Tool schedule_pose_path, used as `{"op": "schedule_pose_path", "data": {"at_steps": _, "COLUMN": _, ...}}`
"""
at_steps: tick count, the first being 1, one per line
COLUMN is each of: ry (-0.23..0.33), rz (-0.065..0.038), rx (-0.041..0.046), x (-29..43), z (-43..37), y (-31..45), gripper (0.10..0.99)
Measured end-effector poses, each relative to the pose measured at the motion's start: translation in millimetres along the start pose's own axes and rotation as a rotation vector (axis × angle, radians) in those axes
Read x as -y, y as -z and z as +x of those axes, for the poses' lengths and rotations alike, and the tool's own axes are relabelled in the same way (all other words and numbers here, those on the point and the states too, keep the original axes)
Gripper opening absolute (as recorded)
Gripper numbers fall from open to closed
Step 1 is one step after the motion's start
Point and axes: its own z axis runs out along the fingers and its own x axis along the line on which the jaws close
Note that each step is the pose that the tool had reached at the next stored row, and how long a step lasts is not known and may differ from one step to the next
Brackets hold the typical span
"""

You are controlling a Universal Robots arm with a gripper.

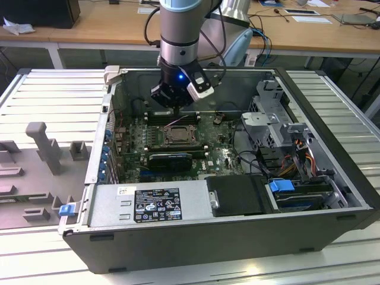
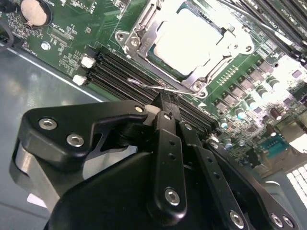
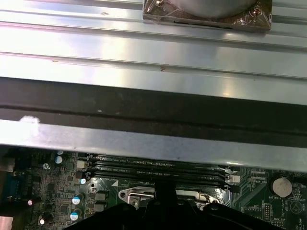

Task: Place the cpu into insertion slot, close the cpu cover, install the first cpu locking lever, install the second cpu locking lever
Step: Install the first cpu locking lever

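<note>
With the cpu [image 2: 189,42] already seated in the insertion slot [image 2: 144,21] near the motherboard's [image 2: 72,45] middle, your gripper [image 2: 167,103], fingers pinched together on the thin wire locking lever [image 2: 160,87], should take this springy, slippery rod by its hooked end.

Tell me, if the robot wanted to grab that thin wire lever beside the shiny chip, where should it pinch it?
Probably at the lever's free hooked end, coming down from above. In the second wrist view that curled tip juts out over the black memory slots, clear of the metal cover around the chip, while its other end runs under the frame. The gripper sits right beside it.
</note>
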Motion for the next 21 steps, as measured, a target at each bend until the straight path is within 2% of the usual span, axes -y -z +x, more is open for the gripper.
{"op": "schedule_pose_path", "data": {"at_steps": 3, "ry": -0.011, "rz": -0.004, "rx": 0.0017, "x": 0.4, "z": -2.8, "y": -2.0, "gripper": 0.106}}
{"op": "schedule_pose_path", "data": {"at_steps": 9, "ry": -0.013, "rz": -0.005, "rx": 0.0020, "x": 0.9, "z": -6.9, "y": -4.2, "gripper": 0.106}}
{"op": "schedule_pose_path", "data": {"at_steps": 13, "ry": -0.013, "rz": -0.005, "rx": 0.0020, "x": 1.4, "z": -14.8, "y": -7.5, "gripper": 0.106}}
{"op": "schedule_pose_path", "data": {"at_steps": 21, "ry": -0.013, "rz": -0.006, "rx": 0.0021, "x": 1.5, "z": -18.7, "y": -14.3, "gripper": 0.106}}
